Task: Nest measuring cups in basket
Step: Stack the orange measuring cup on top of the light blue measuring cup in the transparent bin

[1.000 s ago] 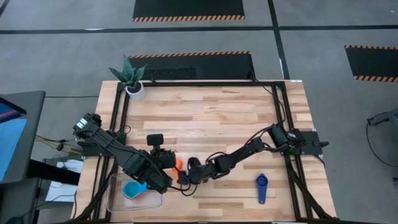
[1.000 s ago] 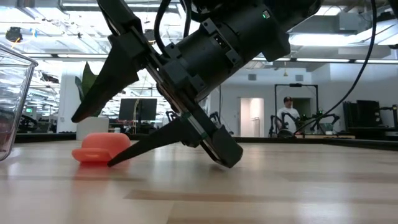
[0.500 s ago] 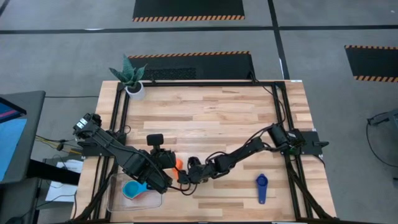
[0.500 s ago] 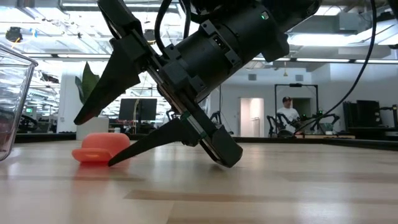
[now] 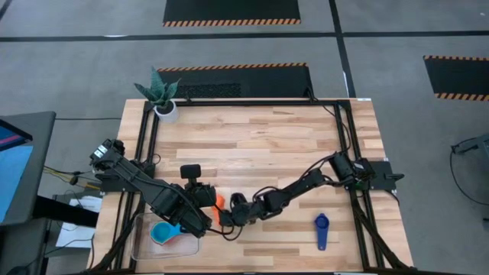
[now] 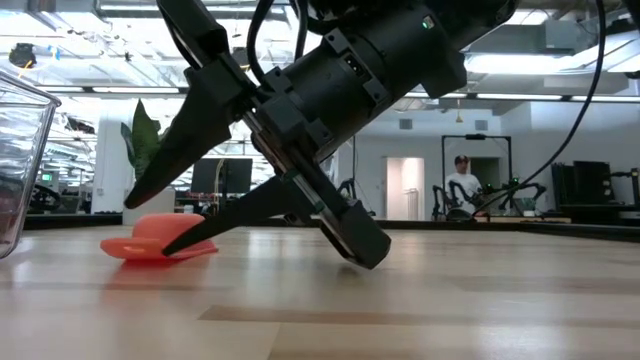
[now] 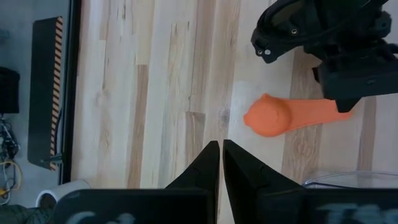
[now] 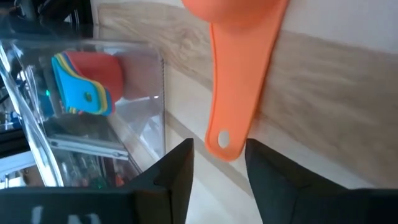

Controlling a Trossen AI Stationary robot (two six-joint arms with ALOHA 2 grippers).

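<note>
The right gripper is low over the table, near its front edge and left of centre, with its fingers parted on either side of the handle end of the red cup. The pictures do not settle whether the fingers press the handle yet. The cup lies mouth down on the wood, its handle pointing toward the gripper, its bowl on the far side.

The left gripper hangs just left of it with fingers clenched together and nothing between them; the red cup lies just ahead of its tips.

Further left, at the table's near left corner, stands the basket. Inside it sits a stack of cups with a light blue cup on top.

A dark blue cup lies alone on the wood well to the right. A potted plant stands at the far left corner.
</note>
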